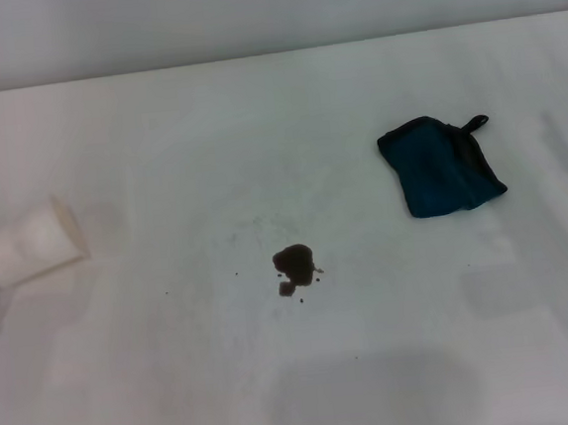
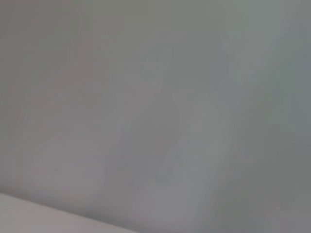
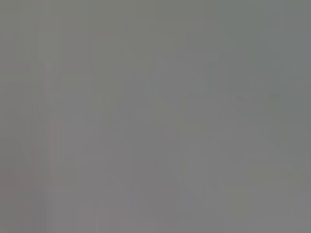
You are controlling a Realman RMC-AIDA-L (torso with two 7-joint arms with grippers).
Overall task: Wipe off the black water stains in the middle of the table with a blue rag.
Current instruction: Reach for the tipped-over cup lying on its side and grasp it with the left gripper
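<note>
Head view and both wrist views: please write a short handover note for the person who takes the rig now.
Grippers: neither left nor right shows in any view.
Things: the blue rag lies untouched on the table, on the robot's right and farther back. The black water stains sit mid-table, apart from the rag. A white paper cup lies on its side at the left.
Done: nothing yet.
Left: grasp the rag, wipe the stains.
</note>
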